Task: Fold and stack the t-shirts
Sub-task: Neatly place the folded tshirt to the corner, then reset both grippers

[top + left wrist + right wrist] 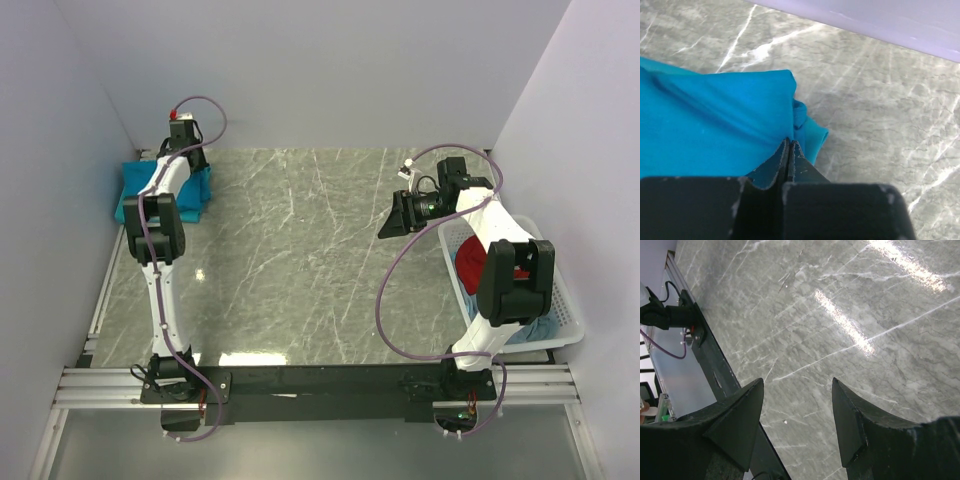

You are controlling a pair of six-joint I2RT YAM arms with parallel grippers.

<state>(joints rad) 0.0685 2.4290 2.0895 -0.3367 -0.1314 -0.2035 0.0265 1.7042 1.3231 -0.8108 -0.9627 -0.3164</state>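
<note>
T-shirt (715,125) edge lies pinched in left pincer (789,148).

Light: bright, even, overhead.
Glare: white streaks on the surface (790,315), right wrist view; small spots, top view.
Shadows: faint, soft.

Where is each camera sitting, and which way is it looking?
Top camera: above and behind the arms, looking down on the table; the left arm and right arm both show.
Left wrist camera: on the left arm, looking along its shut left tool, which seems to pinch the teal t-shirt.
Right wrist camera: on the right arm, looking down at bare marble toward the base rail; its open right tool shows.
Shared: the top and left wrist views both show the t-shirt; all three show the table.
</note>
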